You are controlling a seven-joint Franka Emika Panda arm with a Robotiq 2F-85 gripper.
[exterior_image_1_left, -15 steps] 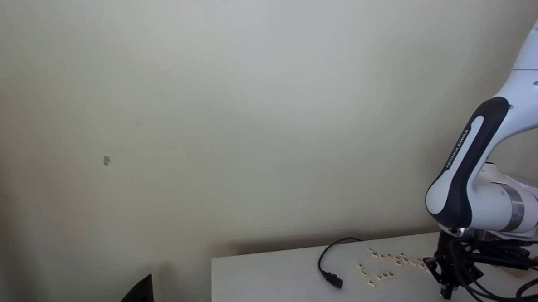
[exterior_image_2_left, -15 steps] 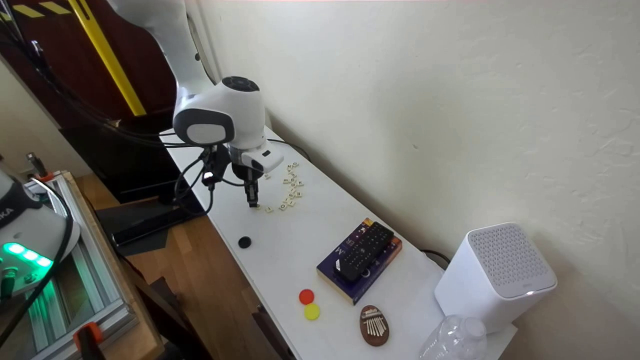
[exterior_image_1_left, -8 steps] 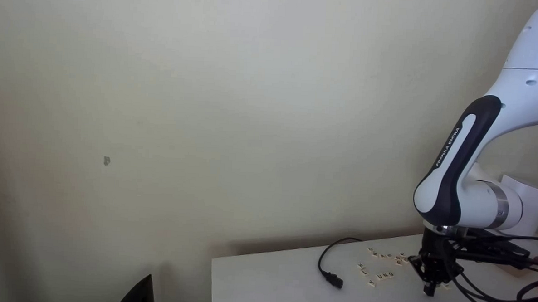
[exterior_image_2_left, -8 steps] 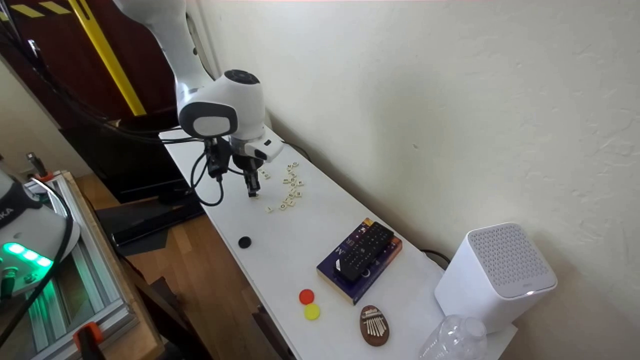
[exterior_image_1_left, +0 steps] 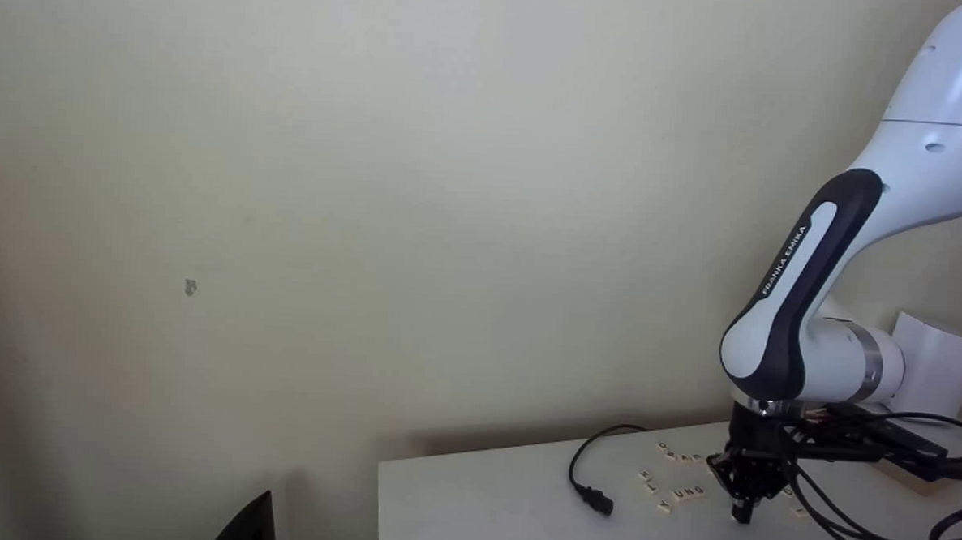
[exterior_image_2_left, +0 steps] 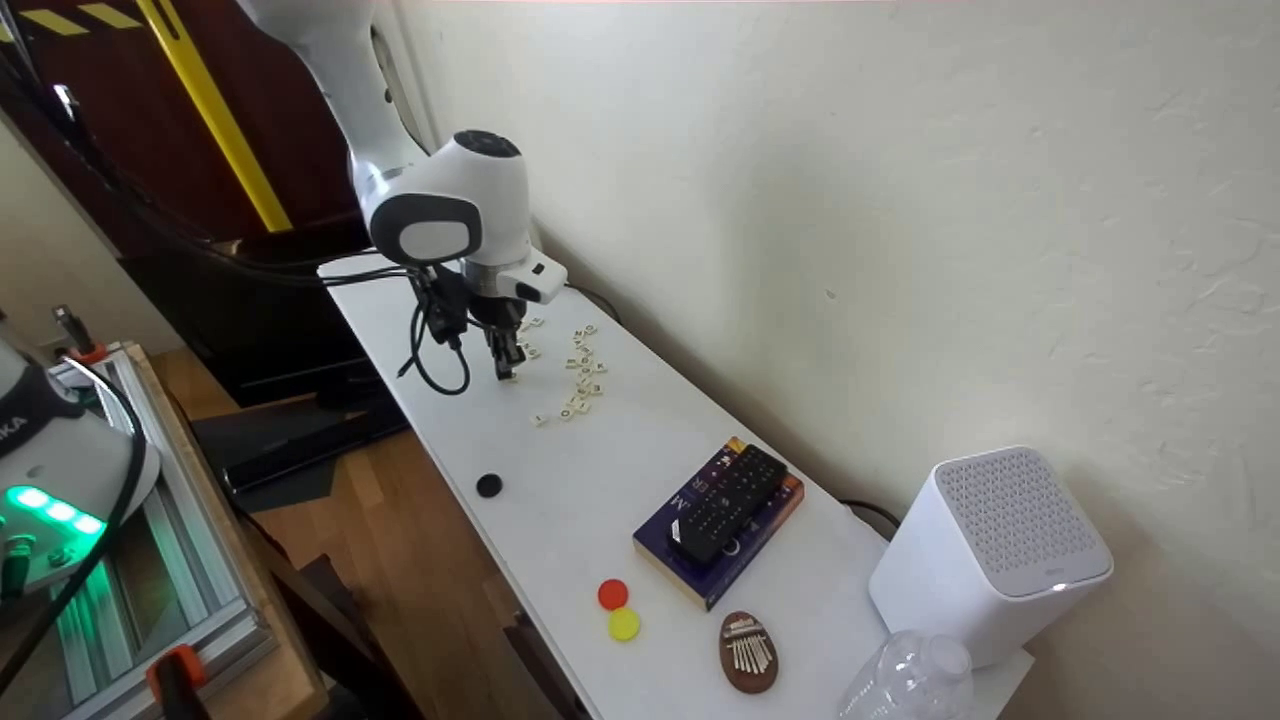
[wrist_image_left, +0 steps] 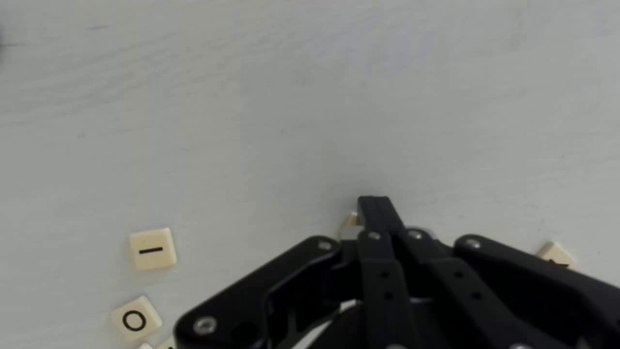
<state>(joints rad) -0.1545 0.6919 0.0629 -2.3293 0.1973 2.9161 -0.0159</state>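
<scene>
Standing empty with two fingers [wrist_image_left: 367, 211] pressed together, one gripper [wrist_image_left: 373, 199] is at one half-hidden tile [wrist_image_left: 352, 220] on one white table [exterior_image_2_left: 570, 490], contact unclear, with one bar-marked tile [wrist_image_left: 154, 249] and one O tile [wrist_image_left: 136, 318] near that half-hidden tile, one black disc [exterior_image_2_left: 489, 485] farther from it, and one book [exterior_image_2_left: 742, 538] bearing one remote [exterior_image_2_left: 728, 503] well apart.

Around the gripper [wrist_image_left: 374, 201], fingers pressed together, the table [wrist_image_left: 242, 121] bears a dash-marked tile [wrist_image_left: 153, 249] near nine o'clock, an O tile [wrist_image_left: 136, 318] at eight, a half-hidden tile [wrist_image_left: 351, 220] close by at seven-thirty, and a part-covered tile [wrist_image_left: 556, 254] at three-thirty.
</scene>
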